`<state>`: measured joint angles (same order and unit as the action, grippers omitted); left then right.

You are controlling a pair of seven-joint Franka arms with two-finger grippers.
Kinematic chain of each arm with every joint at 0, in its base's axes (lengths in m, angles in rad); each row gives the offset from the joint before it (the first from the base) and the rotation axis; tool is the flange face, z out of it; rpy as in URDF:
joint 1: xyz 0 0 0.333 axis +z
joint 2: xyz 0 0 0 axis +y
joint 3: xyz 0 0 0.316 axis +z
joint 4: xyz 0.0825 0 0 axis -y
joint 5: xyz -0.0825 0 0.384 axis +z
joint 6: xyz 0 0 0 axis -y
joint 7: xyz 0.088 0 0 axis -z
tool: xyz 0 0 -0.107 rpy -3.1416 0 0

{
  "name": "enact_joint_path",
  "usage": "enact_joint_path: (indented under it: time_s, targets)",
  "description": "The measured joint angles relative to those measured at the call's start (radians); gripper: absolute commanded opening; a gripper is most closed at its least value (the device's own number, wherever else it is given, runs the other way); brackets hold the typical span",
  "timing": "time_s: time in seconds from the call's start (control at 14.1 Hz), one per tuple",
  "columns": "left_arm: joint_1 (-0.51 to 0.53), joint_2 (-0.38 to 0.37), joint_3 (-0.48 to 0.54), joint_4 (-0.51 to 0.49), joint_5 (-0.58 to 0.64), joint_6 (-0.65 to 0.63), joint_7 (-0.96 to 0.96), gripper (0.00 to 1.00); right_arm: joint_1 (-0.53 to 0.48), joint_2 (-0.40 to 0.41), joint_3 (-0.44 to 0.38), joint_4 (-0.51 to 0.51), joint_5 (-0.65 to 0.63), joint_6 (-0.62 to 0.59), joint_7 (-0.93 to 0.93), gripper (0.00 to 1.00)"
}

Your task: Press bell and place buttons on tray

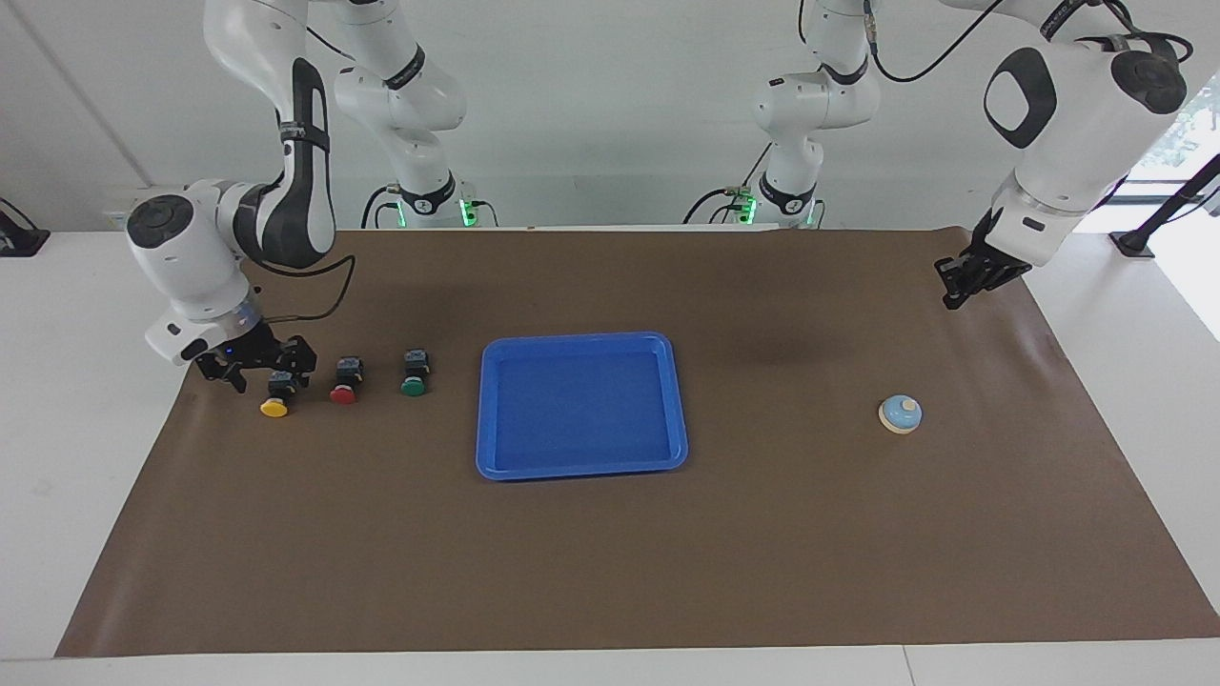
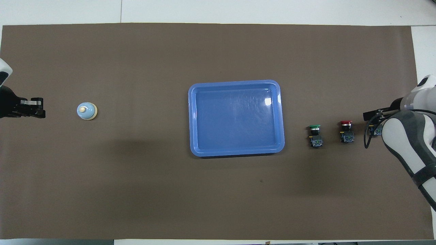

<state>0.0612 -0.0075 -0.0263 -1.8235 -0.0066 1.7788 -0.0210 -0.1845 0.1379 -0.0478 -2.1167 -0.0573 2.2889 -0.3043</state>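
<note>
The bell (image 1: 900, 414) (image 2: 87, 111) stands on the mat toward the left arm's end. The empty blue tray (image 1: 581, 405) (image 2: 236, 117) lies mid-table. Three buttons sit in a row toward the right arm's end: green (image 1: 414, 373) closest to the tray, then red (image 1: 345, 381), then yellow (image 1: 275, 407). My right gripper (image 1: 267, 373) is at the yellow button, open; I cannot tell if it touches. In the overhead view the right arm hides most of that button. My left gripper (image 1: 953, 297) (image 2: 40, 109) is shut on nothing, raised over the mat beside the bell.
A brown mat (image 1: 610, 562) covers the table, with bare white table (image 1: 67, 429) around it. Both arm bases stand at the robots' edge. A black cable (image 1: 315, 286) loops from the right arm's wrist just above the mat.
</note>
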Motion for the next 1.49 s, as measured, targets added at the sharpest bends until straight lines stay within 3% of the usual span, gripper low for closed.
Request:
enact_joint_path:
  time_s: [0.57,0.92,1.49]
  targets:
    - [0.000,0.141,-0.012,-0.084,0.000,0.219,0.009,0.00,-0.030,0.003,-0.001,-0.019,0.000,-0.012,0.000,1.00]
    - [-0.004,0.164,-0.011,-0.169,0.000,0.335,0.009,0.00,-0.041,0.022,-0.001,-0.023,0.000,-0.037,0.000,1.00]
    - [-0.003,0.213,-0.008,-0.201,0.000,0.469,0.009,0.00,-0.059,0.030,-0.002,-0.023,0.000,-0.037,0.000,1.00]
